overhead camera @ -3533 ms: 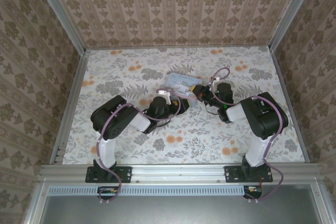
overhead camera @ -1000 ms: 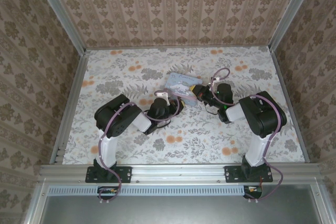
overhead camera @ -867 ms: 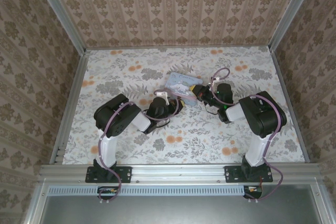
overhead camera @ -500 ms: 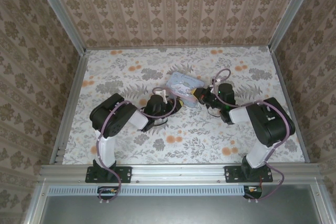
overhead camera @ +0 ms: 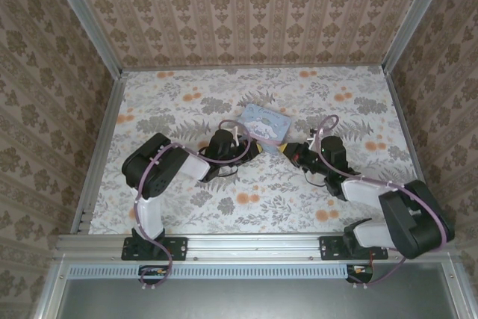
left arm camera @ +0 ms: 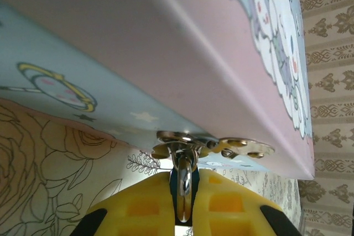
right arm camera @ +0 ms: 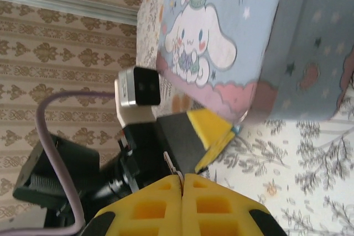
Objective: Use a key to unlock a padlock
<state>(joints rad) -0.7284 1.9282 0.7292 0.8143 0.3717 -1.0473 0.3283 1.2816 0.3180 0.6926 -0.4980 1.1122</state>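
The padlock (left arm camera: 185, 183), tiny and dark blue with a shiny shackle, is clamped between the yellow fingers of my left gripper (left arm camera: 185, 194). Its shackle hooks into the metal hasp (left arm camera: 215, 145) on the pale-blue tin (left arm camera: 182, 53). In the top view the left gripper (overhead camera: 252, 149) sits at the tin's (overhead camera: 265, 122) near edge. My right gripper (right arm camera: 181, 179) is shut on a thin silver key (right arm camera: 172, 165). The key's tip points at the left gripper's yellow fingers (right arm camera: 213, 128), a short gap away. The right gripper (overhead camera: 287, 149) stands just right of the left one.
The tin with the white cartoon dog (right arm camera: 193, 37) lies flat on the floral table (overhead camera: 187, 102). Patterned walls and metal rails close in the back and both sides. The right arm's elbow (overhead camera: 414, 218) hangs over the near right corner.
The right arm has swung its elbow toward the near right, and its gripper has drawn back from the tin toward me. The tin and left gripper shifted slightly.
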